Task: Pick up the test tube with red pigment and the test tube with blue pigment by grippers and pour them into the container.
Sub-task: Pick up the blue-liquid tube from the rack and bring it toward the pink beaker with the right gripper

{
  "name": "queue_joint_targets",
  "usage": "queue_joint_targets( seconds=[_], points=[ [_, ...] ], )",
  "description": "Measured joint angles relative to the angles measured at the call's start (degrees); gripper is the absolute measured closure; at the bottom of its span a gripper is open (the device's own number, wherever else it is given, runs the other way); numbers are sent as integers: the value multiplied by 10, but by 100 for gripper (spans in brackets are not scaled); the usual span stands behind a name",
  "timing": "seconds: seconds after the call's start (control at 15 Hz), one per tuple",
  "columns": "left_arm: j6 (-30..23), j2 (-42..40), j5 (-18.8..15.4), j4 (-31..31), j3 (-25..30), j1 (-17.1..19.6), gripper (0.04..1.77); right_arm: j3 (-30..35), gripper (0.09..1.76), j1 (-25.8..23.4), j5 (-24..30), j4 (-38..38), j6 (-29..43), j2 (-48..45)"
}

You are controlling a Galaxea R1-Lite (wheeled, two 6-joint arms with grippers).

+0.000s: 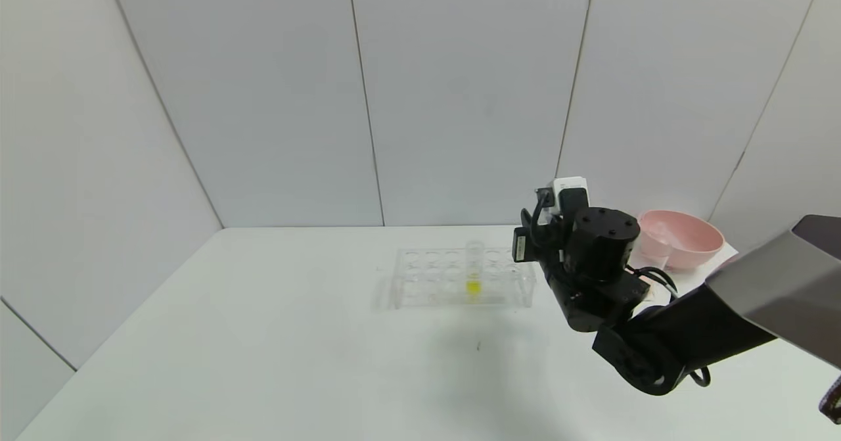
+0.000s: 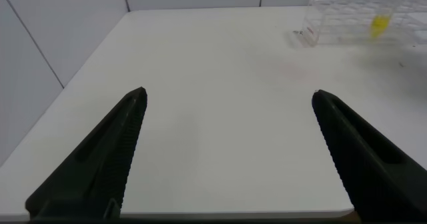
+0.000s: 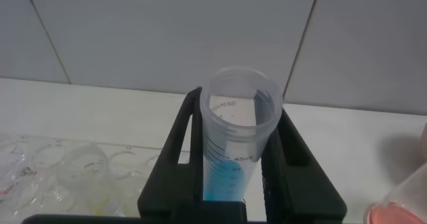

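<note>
1. Progress: the right gripper point(image 3: 237, 174) is clamped on the test tube with blue pigment point(image 3: 239, 144), which stands upright between its fingers with its open mouth up, so nothing is being poured at this moment. In the head view the right arm sits at about 3 o'clock of the tube rack point(image 1: 460, 278), lifted above the worktop point(image 1: 263, 336).
2. Left to do, as I judge it: the blue tube has to be carried to the container and tipped. Whether the red has already gone in I cannot tell.
3. The left gripper point(image 2: 227, 151) hangs spread wide and empty over the worktop's near left part, well apart from the rack.
4. Containers:
   - The blue tube holds cyan liquid in its lower part only; the upper part is clear.
   - The rack holds one tube with yellow liquid point(image 1: 473, 271) at about its centre; its other holes look empty.
   - A pink bowl point(image 1: 683, 237) stands at 1 o'clock of the right arm; what is in it is hidden.
   - At the edge of the right wrist view a clear vessel with reddish liquid point(image 3: 403, 207) shows, possibly the container, though too little of it appears to be sure.
</note>
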State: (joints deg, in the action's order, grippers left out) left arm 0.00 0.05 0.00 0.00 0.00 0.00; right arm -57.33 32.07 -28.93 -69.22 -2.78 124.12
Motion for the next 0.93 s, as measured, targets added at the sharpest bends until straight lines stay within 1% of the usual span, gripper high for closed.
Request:
queue_joint_targets(
  seconds=[0.33, 0.47, 0.53, 0.73, 0.87, 0.93],
  points=[
    [0, 0, 0, 0, 0, 0, 5, 20, 130, 3, 4, -3, 0, -19],
    [0, 0, 0, 0, 0, 0, 5, 36, 130, 5, 18, -3, 0, -31],
    [0, 0, 0, 0, 0, 0, 5, 51, 130, 6, 33, -2, 0, -41],
    [0, 0, 0, 1, 0, 0, 5, 114, 130, -4, 102, 0, 3, -87],
    [0, 0, 0, 0, 0, 0, 5, 170, 130, -27, 178, 1, 4, -129],
    [0, 0, 0, 0, 0, 0, 5, 198, 130, -48, 226, 1, 4, -150]
  ],
)
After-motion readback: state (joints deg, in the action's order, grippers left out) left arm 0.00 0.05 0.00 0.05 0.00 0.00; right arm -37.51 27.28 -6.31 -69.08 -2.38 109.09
